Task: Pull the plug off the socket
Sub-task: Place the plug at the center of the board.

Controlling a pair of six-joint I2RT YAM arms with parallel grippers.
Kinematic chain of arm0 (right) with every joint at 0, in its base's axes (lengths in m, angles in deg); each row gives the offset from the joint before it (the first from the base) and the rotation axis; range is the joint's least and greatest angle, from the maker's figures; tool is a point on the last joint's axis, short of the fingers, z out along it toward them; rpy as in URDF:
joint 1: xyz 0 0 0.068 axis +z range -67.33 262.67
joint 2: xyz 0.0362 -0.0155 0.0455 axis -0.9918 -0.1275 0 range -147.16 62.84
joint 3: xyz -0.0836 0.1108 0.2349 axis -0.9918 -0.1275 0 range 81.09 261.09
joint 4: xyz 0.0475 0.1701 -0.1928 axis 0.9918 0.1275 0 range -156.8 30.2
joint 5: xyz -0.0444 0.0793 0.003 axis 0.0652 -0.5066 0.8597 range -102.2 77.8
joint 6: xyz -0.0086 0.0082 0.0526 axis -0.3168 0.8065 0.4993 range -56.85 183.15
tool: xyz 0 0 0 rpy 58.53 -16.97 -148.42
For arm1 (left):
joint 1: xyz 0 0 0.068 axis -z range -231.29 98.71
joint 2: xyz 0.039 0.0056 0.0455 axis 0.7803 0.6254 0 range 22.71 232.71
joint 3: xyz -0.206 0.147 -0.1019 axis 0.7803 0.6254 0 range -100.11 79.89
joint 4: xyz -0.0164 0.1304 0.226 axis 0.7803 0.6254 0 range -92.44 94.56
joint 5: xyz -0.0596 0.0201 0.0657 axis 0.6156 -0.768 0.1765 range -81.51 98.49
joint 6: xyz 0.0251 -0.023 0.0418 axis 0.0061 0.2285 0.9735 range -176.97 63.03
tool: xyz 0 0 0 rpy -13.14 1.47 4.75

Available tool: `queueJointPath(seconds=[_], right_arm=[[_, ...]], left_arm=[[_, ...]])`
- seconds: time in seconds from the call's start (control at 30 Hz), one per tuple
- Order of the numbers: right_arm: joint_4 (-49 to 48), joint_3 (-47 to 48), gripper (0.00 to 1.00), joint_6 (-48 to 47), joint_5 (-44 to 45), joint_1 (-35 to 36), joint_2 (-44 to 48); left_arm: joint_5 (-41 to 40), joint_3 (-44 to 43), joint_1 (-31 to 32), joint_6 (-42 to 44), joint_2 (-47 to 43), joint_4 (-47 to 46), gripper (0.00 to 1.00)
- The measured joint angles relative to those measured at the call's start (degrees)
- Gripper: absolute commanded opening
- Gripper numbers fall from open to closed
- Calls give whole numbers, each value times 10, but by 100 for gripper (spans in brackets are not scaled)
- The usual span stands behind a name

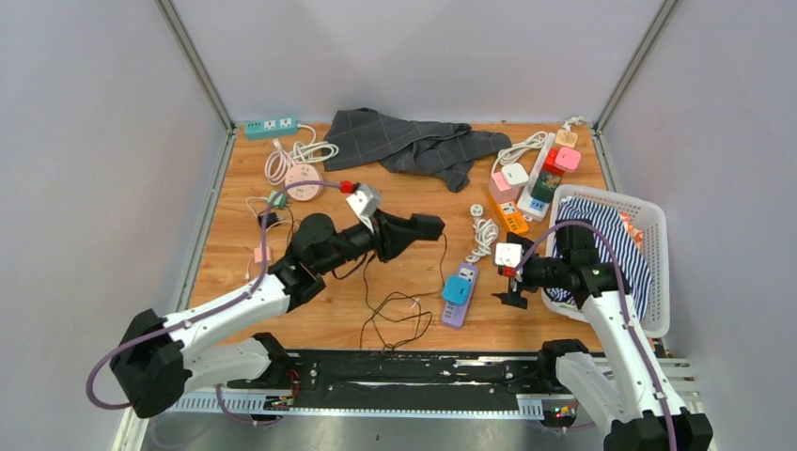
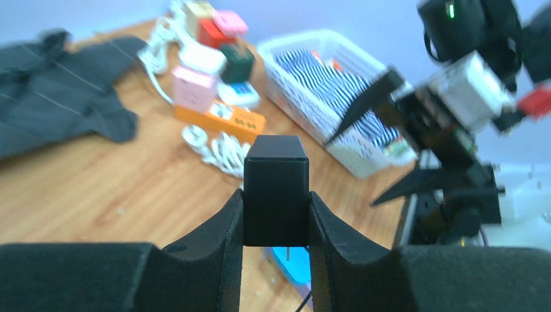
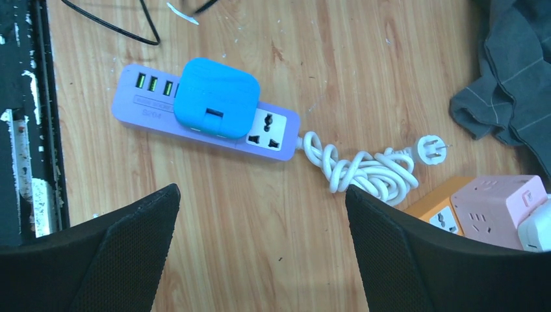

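My left gripper [image 1: 429,226] is shut on a black plug [image 2: 275,188] and holds it up in the air, clear of the table. Two metal prongs stick out under the plug, free of any socket. Its black cable [image 1: 395,315] hangs down and loops on the wood. The purple socket strip [image 1: 460,294] lies flat below and to the right, with a blue adapter [image 3: 217,97] still sitting on it. My right gripper [image 3: 261,192] stands wide open just right of the strip, over bare wood, with nothing between its fingers.
A white basket [image 1: 660,272] with striped cloth stands at the right edge. A grey cloth [image 1: 414,141] lies at the back. An orange strip [image 1: 507,214], a white strip with cube adapters [image 1: 540,174], a coiled white cord [image 3: 364,170], a teal strip [image 1: 271,125] and a pink round socket [image 1: 303,181] lie around.
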Motion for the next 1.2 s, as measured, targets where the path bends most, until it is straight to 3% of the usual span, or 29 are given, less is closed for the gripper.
queueJointPath(seconds=[0.17,0.43,0.73,1.03,1.2], right_arm=[[-23,-2,98,18,17,0,-4],[-48,-7,98,41,45,-2,-5],[-55,-9,98,50,53,-3,-9],[-56,-9,98,54,56,-7,-12],[-57,-9,98,55,56,-9,-12]], left_arm=[[-22,-74,-72,-20,-44,68,0],[-52,-244,-207,-38,-36,202,0],[-179,-563,-283,16,47,403,0],[-445,-587,-286,50,41,424,0],[-546,-543,-287,92,9,397,0]])
